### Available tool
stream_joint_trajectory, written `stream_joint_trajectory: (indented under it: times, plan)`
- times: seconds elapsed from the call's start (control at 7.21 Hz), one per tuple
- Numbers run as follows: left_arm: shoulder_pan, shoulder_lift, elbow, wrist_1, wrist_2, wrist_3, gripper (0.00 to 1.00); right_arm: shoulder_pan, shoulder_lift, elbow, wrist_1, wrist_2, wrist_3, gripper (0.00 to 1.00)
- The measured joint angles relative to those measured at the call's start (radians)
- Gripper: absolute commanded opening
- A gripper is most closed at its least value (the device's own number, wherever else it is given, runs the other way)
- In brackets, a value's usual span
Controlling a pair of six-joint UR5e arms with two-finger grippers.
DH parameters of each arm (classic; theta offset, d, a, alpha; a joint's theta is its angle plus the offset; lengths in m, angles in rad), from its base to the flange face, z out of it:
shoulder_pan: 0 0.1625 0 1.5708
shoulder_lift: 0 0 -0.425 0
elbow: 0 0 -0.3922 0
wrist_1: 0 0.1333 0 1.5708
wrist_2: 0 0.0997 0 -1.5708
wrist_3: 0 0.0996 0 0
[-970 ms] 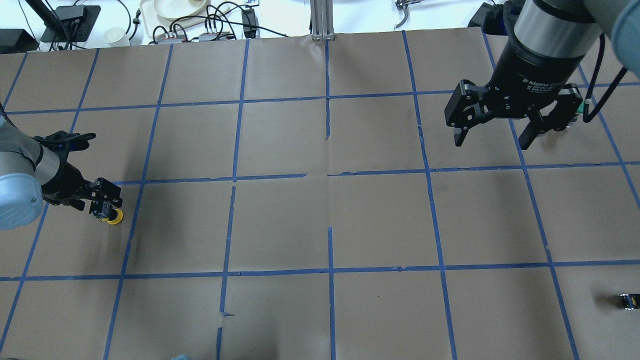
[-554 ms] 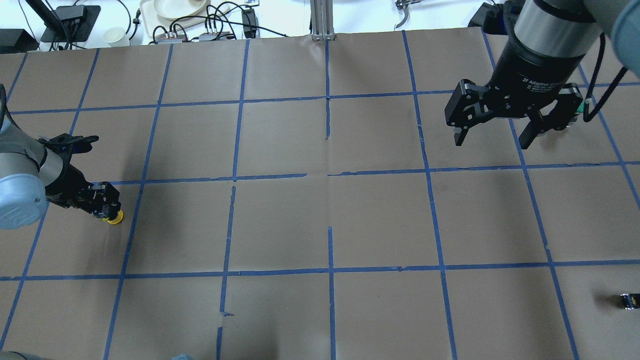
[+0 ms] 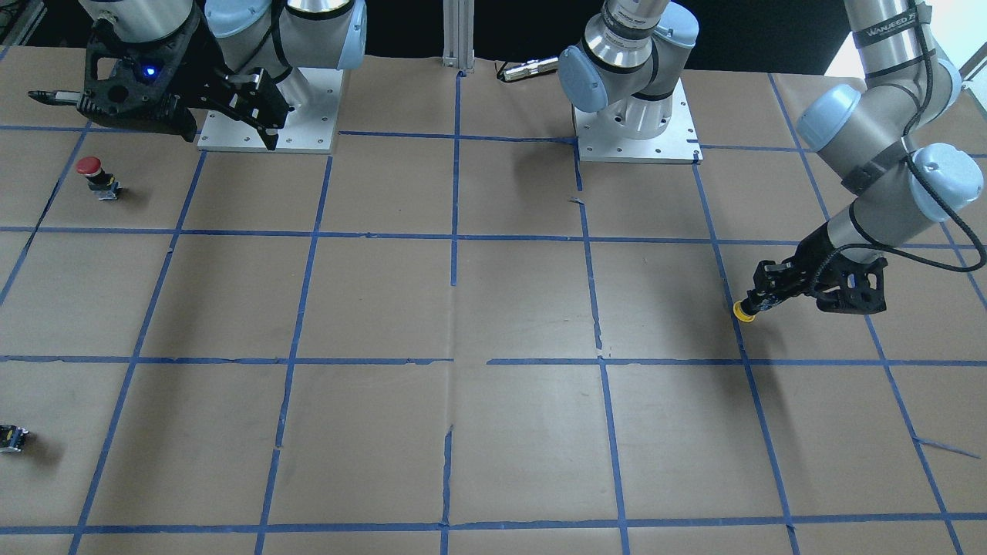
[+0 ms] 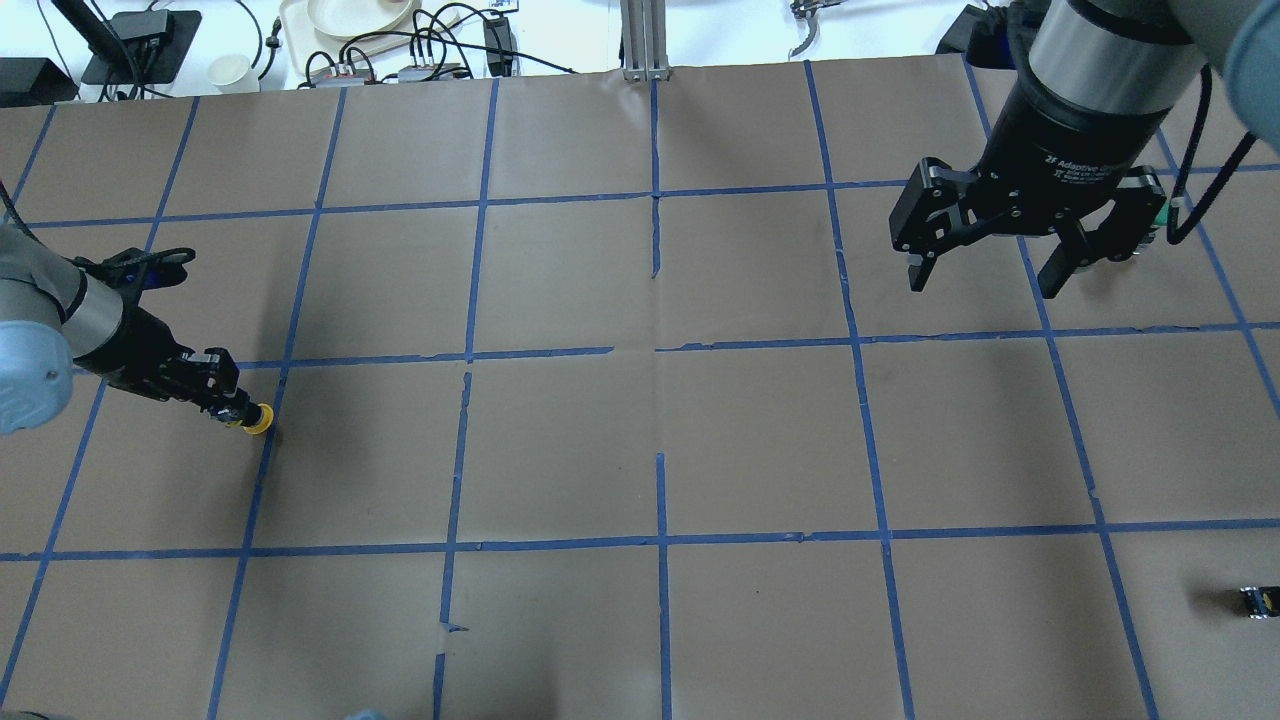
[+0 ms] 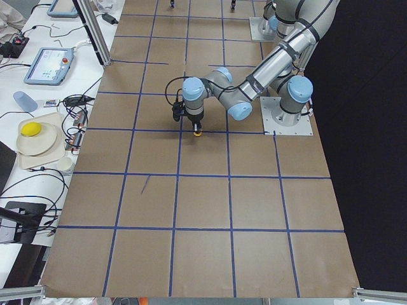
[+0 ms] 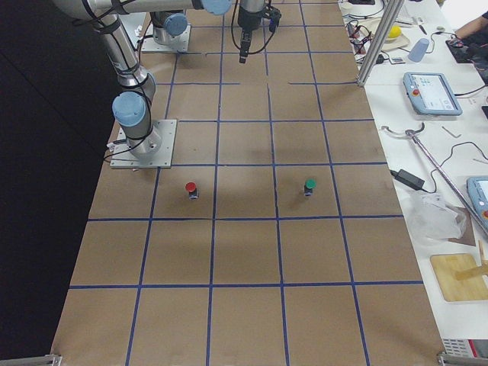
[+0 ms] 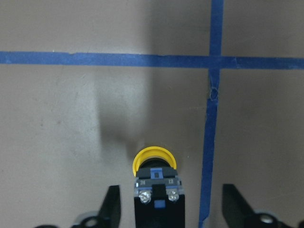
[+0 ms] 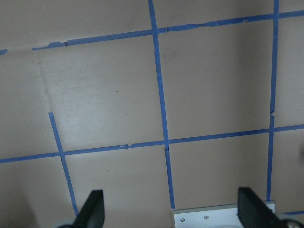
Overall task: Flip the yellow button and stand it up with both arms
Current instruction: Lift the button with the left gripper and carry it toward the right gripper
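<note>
The yellow button (image 4: 256, 419) is at the tip of my left gripper (image 4: 228, 404), which is shut on its black-grey body. The yellow cap points away from the gripper, low over the paper near a blue tape line. In the front view the button (image 3: 744, 309) sticks out of the slanted left gripper (image 3: 762, 298). In the left wrist view the button (image 7: 154, 166) is in the middle, with screws facing the camera. My right gripper (image 4: 985, 286) is open and empty, high over the far right of the table, and also shows in the front view (image 3: 151, 119).
A red-capped button (image 3: 92, 173) stands near the right arm's base plate (image 3: 231, 139). A green-capped button (image 6: 309, 185) stands beside it in the right side view. A tiny black block with a yellow mark (image 4: 1258, 600) lies at the near right edge. Cables and trays lie beyond the far edge.
My left gripper has closed on the button. The button's cap has moved right and slightly away, and now lies in line with the gripper. The right arm has not moved.
</note>
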Motion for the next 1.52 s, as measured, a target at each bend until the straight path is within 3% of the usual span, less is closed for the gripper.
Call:
stream_joint_trajectory:
  times: [0.28, 0.42, 0.97, 1.25, 1.52]
  plan:
    - [-0.048, 0.008, 0.046, -0.154, -0.273, 0.002, 0.15, -0.023, 0.006, 0.0, -0.001, 0.017, 0.01, 0.98]
    - [-0.099, 0.008, 0.045, -0.185, -0.432, 0.002, 0.15, -0.056, 0.007, -0.001, 0.004, 0.067, 0.04, 0.99]
    - [-0.432, 0.024, -0.051, -0.23, -1.153, -0.006, 0.15, -0.143, 0.031, -0.002, 0.002, 0.425, 0.298, 1.0]
    - [-0.581, 0.026, -0.069, -0.22, -1.429, -0.013, 0.15, -0.145, 0.067, -0.001, -0.001, 0.561, 0.362, 1.0]
    - [-0.671, 0.027, -0.065, -0.217, -1.626, -0.018, 0.15, -0.146, 0.089, -0.004, 0.002, 0.653, 0.411, 1.0]
